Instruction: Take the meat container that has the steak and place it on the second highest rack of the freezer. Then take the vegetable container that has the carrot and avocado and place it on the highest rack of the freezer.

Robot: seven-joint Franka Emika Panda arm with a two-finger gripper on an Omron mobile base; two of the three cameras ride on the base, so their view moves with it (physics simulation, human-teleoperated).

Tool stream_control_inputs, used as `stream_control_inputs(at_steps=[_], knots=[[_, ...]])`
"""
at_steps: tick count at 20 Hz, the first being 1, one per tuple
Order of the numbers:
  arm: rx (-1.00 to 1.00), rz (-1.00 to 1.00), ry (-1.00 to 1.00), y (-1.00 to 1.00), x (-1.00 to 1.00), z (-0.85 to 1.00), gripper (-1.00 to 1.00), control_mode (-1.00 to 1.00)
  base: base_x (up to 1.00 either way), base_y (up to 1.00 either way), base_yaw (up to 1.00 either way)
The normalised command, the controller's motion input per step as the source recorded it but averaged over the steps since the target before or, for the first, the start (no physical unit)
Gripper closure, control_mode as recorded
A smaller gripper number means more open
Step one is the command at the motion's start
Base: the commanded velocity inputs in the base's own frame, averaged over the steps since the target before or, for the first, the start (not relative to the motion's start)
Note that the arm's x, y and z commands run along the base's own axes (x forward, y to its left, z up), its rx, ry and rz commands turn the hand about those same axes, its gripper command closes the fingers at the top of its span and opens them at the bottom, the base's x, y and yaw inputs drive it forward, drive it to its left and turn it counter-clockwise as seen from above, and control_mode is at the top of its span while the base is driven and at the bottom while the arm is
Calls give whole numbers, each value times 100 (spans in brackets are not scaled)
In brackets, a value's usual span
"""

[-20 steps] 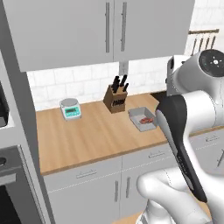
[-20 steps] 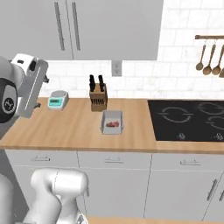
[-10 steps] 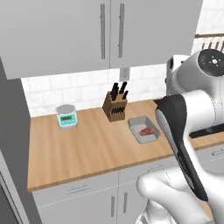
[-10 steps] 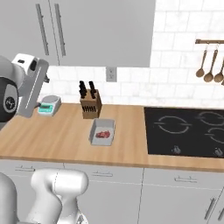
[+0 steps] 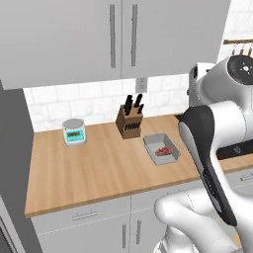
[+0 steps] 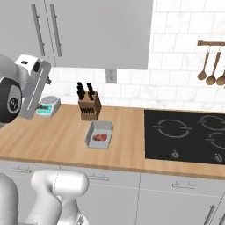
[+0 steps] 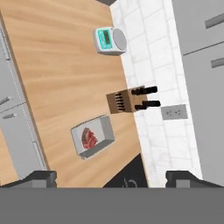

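The meat container (image 5: 154, 142) is a shallow grey tray on the wooden counter, just in front of the knife block. The pinkish-red steak (image 5: 163, 150) lies inside it. Both show again in the right base view as the tray (image 6: 94, 130) with the steak (image 6: 100, 137), and in the hand view as the tray (image 7: 104, 127) with the steak (image 7: 89, 139). My gripper (image 7: 112, 178) hangs high above the counter, open, with nothing between its fingertips (image 7: 38, 176). The vegetable container and the freezer are out of view.
A knife block (image 5: 130, 121) stands against the tiled wall and a small teal scale (image 5: 74, 132) sits to its left. A black hob (image 6: 184, 136) fills the counter to the right of the tray. Grey wall cabinets (image 5: 118, 37) hang above, and utensils (image 6: 211, 70) hang on a rail.
The whole picture has shifted in both base views, so the base has driven along the counter. The tray, knife block and scale keep their places on the counter. The gripper stays open.
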Motion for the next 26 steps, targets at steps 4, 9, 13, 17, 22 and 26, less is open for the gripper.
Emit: stream_control_inputs(at_steps=[4, 9, 13, 17, 22, 26], knots=[[9, 3, 11, -54, 41, -19, -100, -100, 0, 0, 0], [6, 10, 31, -72, 96, -58, -100, -100, 0, 0, 0], [5, 19, 22, -51, 81, -79, -100, -100, 0, 0, 0], [1, 19, 20, -22, 65, -97, -100, -100, 0, 0, 0], [0, 18, 14, -9, 17, -100, -100, -100, 0, 0, 0], [0, 14, 2, 3, -35, -100, -100, -100, 0, 0, 0]])
